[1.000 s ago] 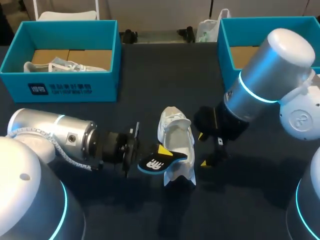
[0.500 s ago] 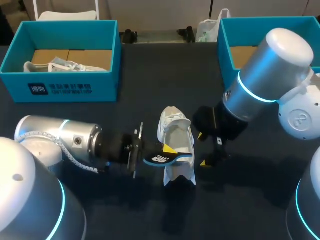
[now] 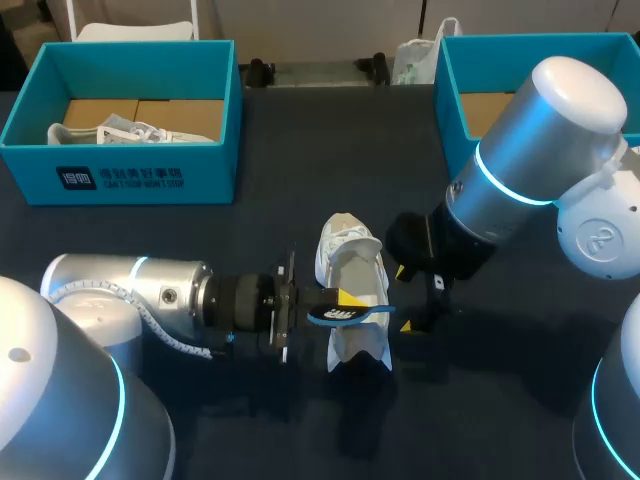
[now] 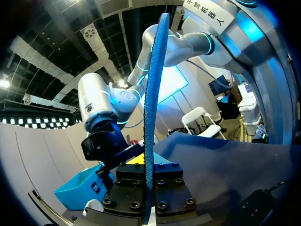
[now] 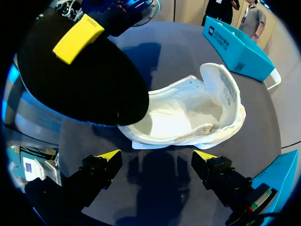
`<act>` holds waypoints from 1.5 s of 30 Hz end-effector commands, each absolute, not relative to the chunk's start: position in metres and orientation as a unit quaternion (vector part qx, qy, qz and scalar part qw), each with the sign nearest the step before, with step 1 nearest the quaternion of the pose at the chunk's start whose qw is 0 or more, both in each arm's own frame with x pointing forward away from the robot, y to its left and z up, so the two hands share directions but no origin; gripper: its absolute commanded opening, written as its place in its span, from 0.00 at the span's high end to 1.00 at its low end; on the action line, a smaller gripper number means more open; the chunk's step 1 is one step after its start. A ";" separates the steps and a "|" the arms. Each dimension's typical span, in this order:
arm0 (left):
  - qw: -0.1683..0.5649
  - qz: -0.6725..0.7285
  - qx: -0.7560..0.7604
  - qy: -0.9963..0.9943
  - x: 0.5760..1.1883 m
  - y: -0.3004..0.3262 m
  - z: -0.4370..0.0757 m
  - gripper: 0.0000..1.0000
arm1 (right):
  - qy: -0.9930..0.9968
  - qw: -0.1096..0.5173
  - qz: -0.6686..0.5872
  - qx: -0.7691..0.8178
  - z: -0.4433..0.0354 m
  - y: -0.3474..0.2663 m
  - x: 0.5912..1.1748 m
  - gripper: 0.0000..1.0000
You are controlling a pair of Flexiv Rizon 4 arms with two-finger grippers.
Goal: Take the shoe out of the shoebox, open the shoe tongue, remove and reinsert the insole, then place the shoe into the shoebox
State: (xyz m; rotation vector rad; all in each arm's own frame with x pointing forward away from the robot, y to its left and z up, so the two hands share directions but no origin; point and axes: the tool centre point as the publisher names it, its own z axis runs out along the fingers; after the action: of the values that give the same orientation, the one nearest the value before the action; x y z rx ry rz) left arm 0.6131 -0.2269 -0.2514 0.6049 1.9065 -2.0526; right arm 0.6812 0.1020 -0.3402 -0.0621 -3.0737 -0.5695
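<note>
White shoe [image 3: 352, 290] on its sole at the middle of the dark table [image 3: 270, 150], mouth gaping, tongue flipped up. Over that mouth, the insole [image 3: 365, 314], pinched at one end by the left gripper [image 3: 338, 305], fingers clamped narrow on its two faces. Just beside the shoe's other flank, the right gripper [image 5: 157, 156], spread wide, holding nothing. Well apart at the far corners, the left shoebox [image 3: 120, 175] and the right shoebox [image 3: 450, 95].

Could jam on the collar or fold if pushed in as held; needs turning along the shoe first. Could also shove or tip the unbraced shoe, or twist loose from so thin a pinch.

Shoe's long axis near-to-far from the robot, toe apparently toward the table's back edge, though hard to tell for certain; insole roughly square to that
</note>
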 end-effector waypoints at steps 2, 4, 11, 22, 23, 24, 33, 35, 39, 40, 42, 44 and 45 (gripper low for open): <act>0.142 -0.712 0.191 0.660 0.613 -0.237 -0.258 1.00 | -0.983 0.007 -0.182 -0.020 -0.341 0.103 0.681 0.00; 0.141 -0.713 0.189 0.660 0.613 -0.238 -0.259 1.00 | -0.983 0.007 -0.182 -0.020 -0.341 0.103 0.681 0.00; 0.147 -0.710 0.184 0.664 0.617 -0.241 -0.263 1.00 | -0.983 0.007 -0.182 -0.020 -0.341 0.103 0.681 0.00; 0.144 -0.706 0.165 0.673 0.630 -0.232 -0.268 1.00 | -0.983 0.007 -0.182 -0.020 -0.341 0.103 0.681 0.00; 0.144 -0.706 0.164 0.674 0.631 -0.232 -0.270 1.00 | -0.983 0.007 -0.182 -0.020 -0.341 0.103 0.681 0.00; 0.142 -0.705 0.162 0.675 0.631 -0.232 -0.271 1.00 | -0.983 0.007 -0.182 -0.020 -0.341 0.103 0.681 0.00; 0.135 -0.706 0.161 0.676 0.634 -0.231 -0.276 1.00 | -0.983 0.007 -0.182 -0.020 -0.341 0.103 0.681 0.00; 0.133 -0.707 0.164 0.675 0.634 -0.231 -0.277 1.00 | -0.983 0.007 -0.182 -0.020 -0.341 0.103 0.681 0.00; 0.131 -0.706 0.168 0.675 0.637 -0.233 -0.282 1.00 | -0.983 0.007 -0.182 -0.020 -0.341 0.103 0.681 0.00; 0.131 -0.706 0.169 0.676 0.638 -0.234 -0.283 1.00 | -0.983 0.007 -0.182 -0.020 -0.341 0.103 0.681 0.00; 0.132 -0.706 0.170 0.675 0.641 -0.234 -0.284 1.00 | -0.983 0.007 -0.182 -0.020 -0.341 0.103 0.681 0.00; 0.133 -0.709 0.171 0.672 0.643 -0.234 -0.286 1.00 | -0.983 0.007 -0.182 -0.020 -0.341 0.103 0.681 0.00; 0.133 -0.709 0.171 0.671 0.645 -0.234 -0.286 1.00 | -0.983 0.007 -0.182 -0.020 -0.341 0.103 0.681 0.00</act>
State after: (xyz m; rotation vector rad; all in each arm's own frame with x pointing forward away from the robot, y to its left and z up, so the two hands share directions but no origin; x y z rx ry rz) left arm 0.6398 -0.2303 -0.2821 0.4891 1.9534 -2.0472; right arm 0.6812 0.1021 -0.3403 -0.0621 -3.0736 -0.5692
